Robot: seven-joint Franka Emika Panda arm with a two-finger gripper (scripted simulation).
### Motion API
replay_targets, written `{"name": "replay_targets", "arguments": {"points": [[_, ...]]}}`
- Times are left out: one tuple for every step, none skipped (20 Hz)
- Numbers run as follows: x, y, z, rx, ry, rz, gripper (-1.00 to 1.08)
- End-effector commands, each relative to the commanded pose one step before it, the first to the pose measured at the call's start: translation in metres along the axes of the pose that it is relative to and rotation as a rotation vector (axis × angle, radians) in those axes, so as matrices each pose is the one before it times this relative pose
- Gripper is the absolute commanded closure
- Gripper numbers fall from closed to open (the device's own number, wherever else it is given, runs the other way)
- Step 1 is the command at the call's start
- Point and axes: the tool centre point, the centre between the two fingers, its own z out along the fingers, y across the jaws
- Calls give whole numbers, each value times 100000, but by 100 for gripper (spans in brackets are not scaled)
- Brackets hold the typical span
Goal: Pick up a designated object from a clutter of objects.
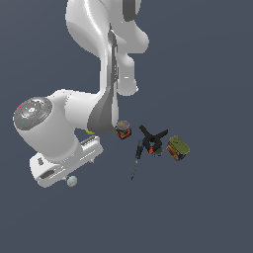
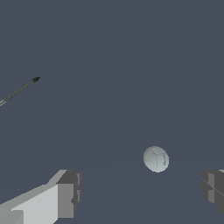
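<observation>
Lying between the wide-spread fingers of the gripper (image 2: pixel 140 194) – the whitish-grey ball (image 2: pixel 156 159) – touching neither

Whitish ball (image 1: pixel 72 181) under white arm (image 1: pixel 59 128)

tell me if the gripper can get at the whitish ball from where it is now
Probably yes. In the wrist view the whitish ball lies alone on the bare floor between the open gripper fingers, nearer one of them. The thin dark tool lies well off to the side, and nothing else crowds the ball.
</observation>
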Motion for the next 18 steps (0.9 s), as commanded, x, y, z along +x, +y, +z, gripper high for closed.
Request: {"name": "replay_targets", "arguments": {"points": [[-686,1458,1824,-13,-84,-4236,-92],[-295,495,672,0,-52,-1506,-92],[-294,453,639,0,-51,-1423,-92],[-291,415,605,0,-50,-1336,-92],[-283,376,570,0,-49,-1253,-92],[-274,340,534,0,-47,-1169,-92],[-262,306,497,0,-45,-1084,-92],[-248,275,459,0,-43,-997,-92],[-232,244,421,0,-40,-913,-92],[-214,215,383,0,-37,-828,-92],[-196,188,343,0,-34,-740,-92],[-175,162,304,1,-30,-654,-92],[-155,138,264,1,-26,-565,-92],[-130,114,224,1,-23,-483,-92],[-111,93,184,1,-19,-390,-92],[-83,70,143,0,-15,-308,-92],[-61,50,102,0,-11,-218,-92],[-38,30,61,0,-6,-129,-92]]}}
